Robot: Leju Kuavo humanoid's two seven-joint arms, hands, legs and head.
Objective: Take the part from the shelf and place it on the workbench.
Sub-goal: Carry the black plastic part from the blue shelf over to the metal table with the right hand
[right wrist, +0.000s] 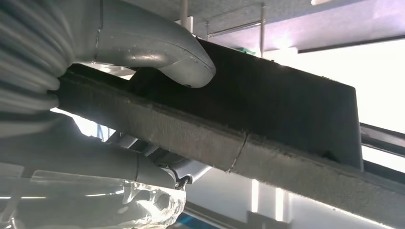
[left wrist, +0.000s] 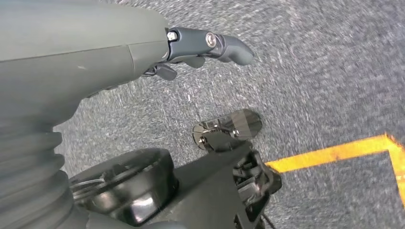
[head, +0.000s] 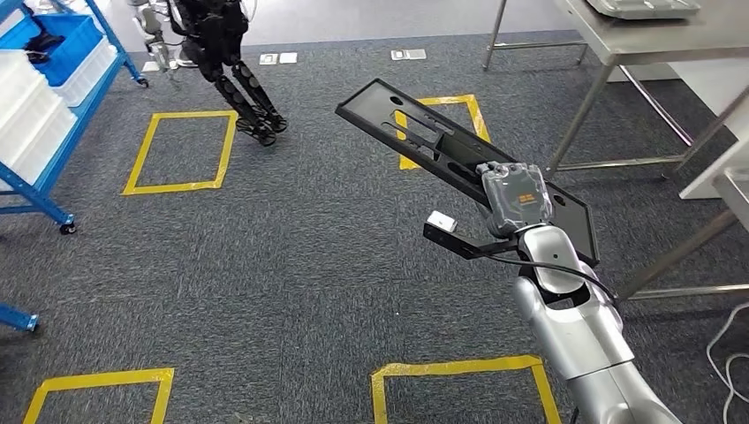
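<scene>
A long flat black part [head: 415, 124] with slots hangs tilted over the carpet in the head view, and my right hand [head: 515, 199] grips it near its closer end. From the right wrist camera the grey thumb [right wrist: 157, 47] presses on the part's dark face [right wrist: 286, 105], with the other fingers under its edge. The steel workbench [head: 636, 35] stands at the far right, beyond the part. Seen from its wrist, my left hand [left wrist: 95, 57] hangs above the carpet, fingers spread and holding nothing.
A blue shelf [head: 53, 79] with white and blue bins stands at the far left. Another robot's dark legs [head: 234, 71] stand at the back. Yellow tape squares [head: 181, 150] mark the grey carpet. A second table's frame [head: 720, 168] lies at the right edge.
</scene>
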